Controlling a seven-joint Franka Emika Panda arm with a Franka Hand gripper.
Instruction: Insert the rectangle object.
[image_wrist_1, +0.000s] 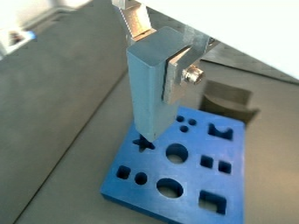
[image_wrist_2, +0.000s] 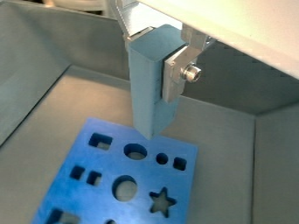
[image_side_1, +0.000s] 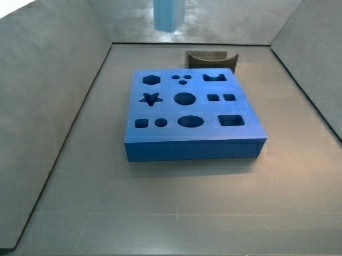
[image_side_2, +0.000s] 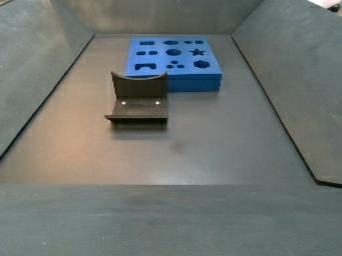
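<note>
My gripper (image_wrist_1: 158, 52) is shut on the rectangle object (image_wrist_1: 149, 96), a pale sky-blue block that hangs upright between the silver fingers. It shows the same way in both wrist views, with the gripper (image_wrist_2: 158, 57) clamped on the block's (image_wrist_2: 152, 92) upper end. The dark-blue board (image_wrist_1: 187, 171) with shaped holes lies flat on the floor below it. The block's lower end is well above the board (image_wrist_2: 103, 163), apart from it. In a side view only the block's lower end (image_side_1: 167, 12) shows, high over the board's (image_side_1: 194, 150) far side. The gripper is out of view in the side view of the board (image_side_2: 187, 84).
The dark fixture (image_side_1: 207, 60) stands on the floor just beyond the board, and it also shows in a wrist view (image_wrist_1: 228, 96) and a side view (image_side_2: 136, 100). Grey sloped walls (image_side_1: 74, 110) enclose the floor on all sides.
</note>
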